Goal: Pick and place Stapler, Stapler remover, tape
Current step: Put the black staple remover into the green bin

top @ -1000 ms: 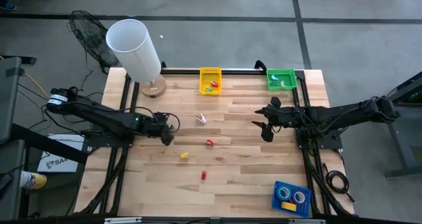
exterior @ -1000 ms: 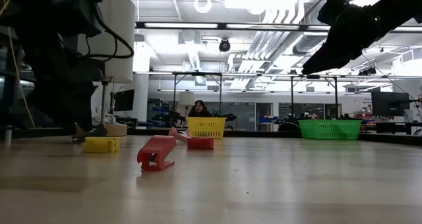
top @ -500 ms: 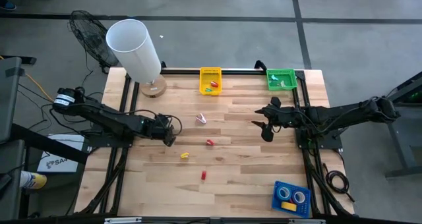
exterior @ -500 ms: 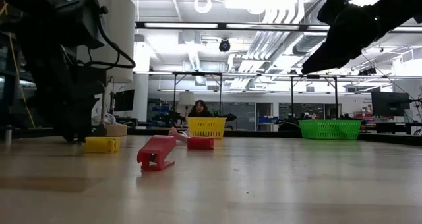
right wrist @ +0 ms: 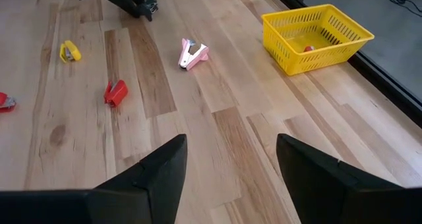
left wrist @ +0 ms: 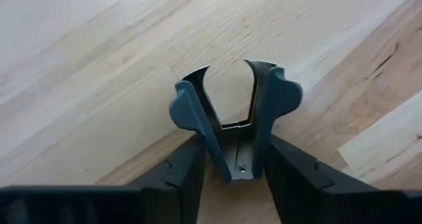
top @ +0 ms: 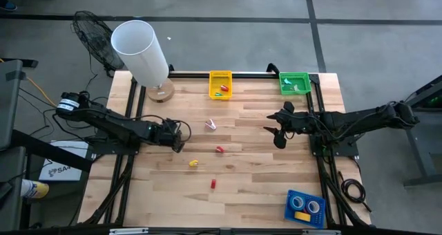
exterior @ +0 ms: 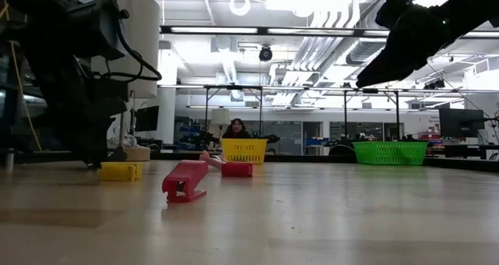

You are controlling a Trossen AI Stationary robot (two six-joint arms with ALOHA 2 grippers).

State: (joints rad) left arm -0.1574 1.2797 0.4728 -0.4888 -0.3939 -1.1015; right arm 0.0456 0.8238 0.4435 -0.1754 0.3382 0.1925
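Two baskets (top: 220, 84) (top: 294, 82) sit along the table's (top: 262, 186) far edge. Small staplers (top: 219, 149) lie scattered mid-table. A tray of tape rolls (top: 305, 207) sits at the near right corner. A stapler remover (left wrist: 234, 122) lies left.

A lab or workshop hall is showing beyond the table (exterior: 312, 218); exposed ceiling ducts (exterior: 327, 58) are hanging overhead; a person (exterior: 235, 128) is sitting among workstations.

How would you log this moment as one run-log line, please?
left gripper: closing around dark staple remover | right gripper: open, waiting

Both arms (top: 124, 128) over wooden table (top: 248, 173)
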